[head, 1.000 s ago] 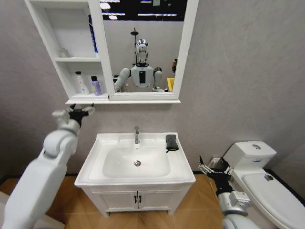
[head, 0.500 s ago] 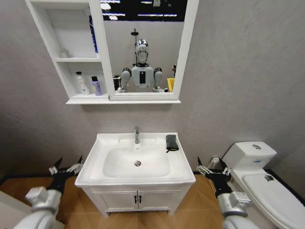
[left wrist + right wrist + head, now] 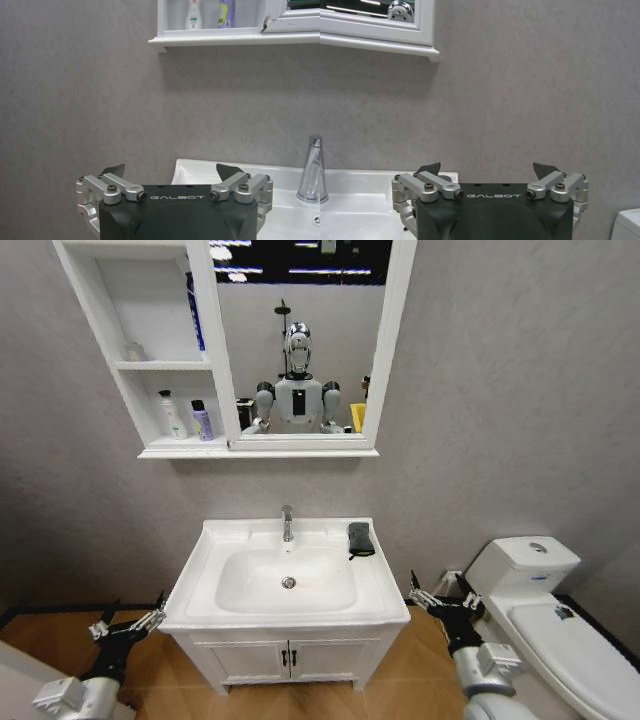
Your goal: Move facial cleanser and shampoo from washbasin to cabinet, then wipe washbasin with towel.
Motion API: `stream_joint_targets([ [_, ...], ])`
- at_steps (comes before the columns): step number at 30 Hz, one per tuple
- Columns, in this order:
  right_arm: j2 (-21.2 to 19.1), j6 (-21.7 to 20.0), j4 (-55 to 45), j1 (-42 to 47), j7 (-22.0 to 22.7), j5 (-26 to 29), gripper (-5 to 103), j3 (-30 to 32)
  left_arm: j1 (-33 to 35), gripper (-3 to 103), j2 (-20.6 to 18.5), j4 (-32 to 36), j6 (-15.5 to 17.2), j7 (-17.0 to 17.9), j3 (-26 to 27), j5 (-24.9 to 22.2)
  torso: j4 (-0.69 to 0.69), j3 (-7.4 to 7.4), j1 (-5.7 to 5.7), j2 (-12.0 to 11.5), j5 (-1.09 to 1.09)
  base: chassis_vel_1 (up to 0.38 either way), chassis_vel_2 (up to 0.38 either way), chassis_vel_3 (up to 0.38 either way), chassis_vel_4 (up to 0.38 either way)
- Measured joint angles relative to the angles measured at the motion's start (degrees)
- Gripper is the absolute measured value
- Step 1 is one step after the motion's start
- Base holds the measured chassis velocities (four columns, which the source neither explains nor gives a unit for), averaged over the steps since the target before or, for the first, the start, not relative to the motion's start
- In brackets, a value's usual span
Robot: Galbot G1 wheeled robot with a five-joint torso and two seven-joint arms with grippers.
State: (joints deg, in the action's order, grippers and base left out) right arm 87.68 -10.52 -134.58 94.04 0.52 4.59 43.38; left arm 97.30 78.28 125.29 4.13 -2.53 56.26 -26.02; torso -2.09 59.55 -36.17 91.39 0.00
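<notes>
Centrally, the washbasin point(image 3: 205, 585): white rectangular top with a rounded bowl, chrome faucet point(image 3: 287, 522) at the back rim, drain point(image 3: 288, 582) in the bowl's middle, seated on a white two-door vanity point(image 3: 288, 660).

Above it, the cabinet point(image 3: 135, 365): white open shelves joined to a white-framed mirror point(image 3: 300, 335), fixed to the grey wall. Its lower shelf holds a white bottle point(image 3: 173, 415) and, just beside it, a purple bottle point(image 3: 202, 421), both upright. The upper shelf holds a small clear item, too small to identify.

To the robot's right of the vanity, a white toilet point(image 3: 545, 605).

Left gripper point(image 3: 126, 625): low, beside the basin's left front corner, apart from it, fingers spread wide, nothing between them; the left wrist view point(image 3: 171, 172) confirms the gap.

Right gripper point(image 3: 441, 597): low, between the basin's right front corner and the toilet, fingers likewise spread and empty, as in the right wrist view point(image 3: 489, 170).

The towel point(image 3: 360, 537): small, dark, folded, lying on the basin's flat top at the right rear, right of the faucet.
</notes>
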Motion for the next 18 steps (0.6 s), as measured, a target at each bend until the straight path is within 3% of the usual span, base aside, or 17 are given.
stream_joint_targets([
  [18, 0.49, -0.46, -0.36, 0.01, -0.99, -0.31, 100, 0.92, -0.4, 100, -0.25, -0.19, 0.28, 0.23, -0.26, -0.03, -0.01, 0.0, 0.01, 0.0, 0.0, 0.0, 0.0, 0.0, 0.0],
])
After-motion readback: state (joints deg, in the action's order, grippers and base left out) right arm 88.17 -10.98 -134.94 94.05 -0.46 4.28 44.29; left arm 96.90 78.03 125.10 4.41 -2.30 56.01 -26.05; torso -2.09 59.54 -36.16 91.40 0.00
